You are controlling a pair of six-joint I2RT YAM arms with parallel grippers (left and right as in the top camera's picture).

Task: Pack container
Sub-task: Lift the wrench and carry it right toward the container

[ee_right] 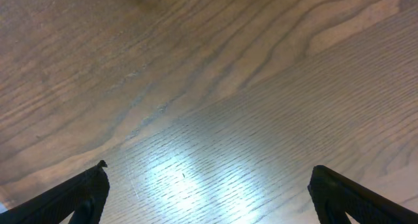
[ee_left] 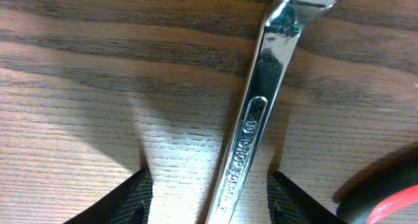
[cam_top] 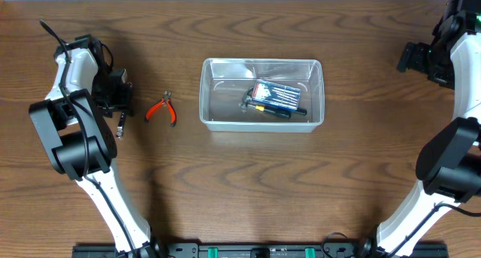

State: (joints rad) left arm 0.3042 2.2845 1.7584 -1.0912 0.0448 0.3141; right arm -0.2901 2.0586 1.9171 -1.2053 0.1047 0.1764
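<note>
The clear plastic container (cam_top: 204, 92) stands at the table's middle. It holds a flat blue-and-red case (cam_top: 279, 95) and a dark-handled tool (cam_top: 278, 111). My left gripper (cam_top: 119, 116) is low over the table at the left. In the left wrist view it is open (ee_left: 209, 178), with a chrome wrench (ee_left: 251, 119) lying flat on the wood between its fingers, touching neither. Red-handled pliers (cam_top: 161, 109) lie between this gripper and the container; a handle shows in the left wrist view (ee_left: 392, 208). My right gripper (cam_top: 404, 59) is open and empty (ee_right: 209, 166) at the far right.
The wooden table (cam_top: 248, 190) carries nothing else. Both arm bases stand at the front edge, left (cam_top: 113, 205) and right (cam_top: 421, 205). The table's back edge runs along the top of the overhead view.
</note>
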